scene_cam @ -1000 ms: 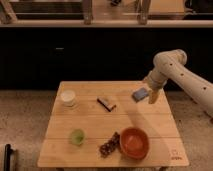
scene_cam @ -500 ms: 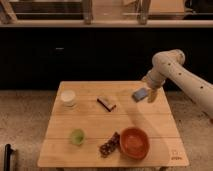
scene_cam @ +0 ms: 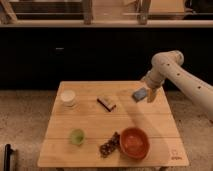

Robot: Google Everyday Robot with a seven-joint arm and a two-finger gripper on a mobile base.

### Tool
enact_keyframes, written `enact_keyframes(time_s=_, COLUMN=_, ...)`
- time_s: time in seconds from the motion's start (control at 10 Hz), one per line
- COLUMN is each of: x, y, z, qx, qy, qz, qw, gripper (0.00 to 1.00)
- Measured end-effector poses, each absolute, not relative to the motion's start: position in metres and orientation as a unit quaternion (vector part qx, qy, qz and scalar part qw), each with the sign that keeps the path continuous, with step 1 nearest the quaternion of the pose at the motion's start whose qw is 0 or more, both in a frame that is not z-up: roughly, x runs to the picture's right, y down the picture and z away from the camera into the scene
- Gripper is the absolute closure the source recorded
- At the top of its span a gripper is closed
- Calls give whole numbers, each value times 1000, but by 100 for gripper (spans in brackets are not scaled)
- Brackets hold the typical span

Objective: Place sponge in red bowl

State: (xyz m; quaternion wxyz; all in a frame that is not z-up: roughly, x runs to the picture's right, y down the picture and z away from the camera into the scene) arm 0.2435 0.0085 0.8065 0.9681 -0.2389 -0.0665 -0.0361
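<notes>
Wooden table in front of a dark back wall. End effector (scene_cam: 149, 94) sits over the far right edge, open beside the sponge (scene_cam: 140, 94), which lies on the wood. Red bowl (scene_cam: 134, 143) waits by the near edge (dark item (scene_cam: 109, 146) just beside its rim). You should grasp the sponge, carry it across above rim height, centre it, then lower before letting go.

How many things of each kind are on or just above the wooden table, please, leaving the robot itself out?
Cups: 2, a small white cup and a small green cup
Bowls: 1, the wide round red bowl
Sponges: 1, the flat blue-grey sponge, right beside the gripper at the far right
Bars: 1, a dark brown bar with a light stripe
Unclear dark mottled item: 1
Total: 6
</notes>
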Motion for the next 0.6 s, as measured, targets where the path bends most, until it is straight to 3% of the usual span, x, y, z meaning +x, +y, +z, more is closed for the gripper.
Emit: enact_keyframes(time_s=0.6, x=244, y=12, z=823, qx=-237, qy=-74, qz=-42, qw=968, gripper=20)
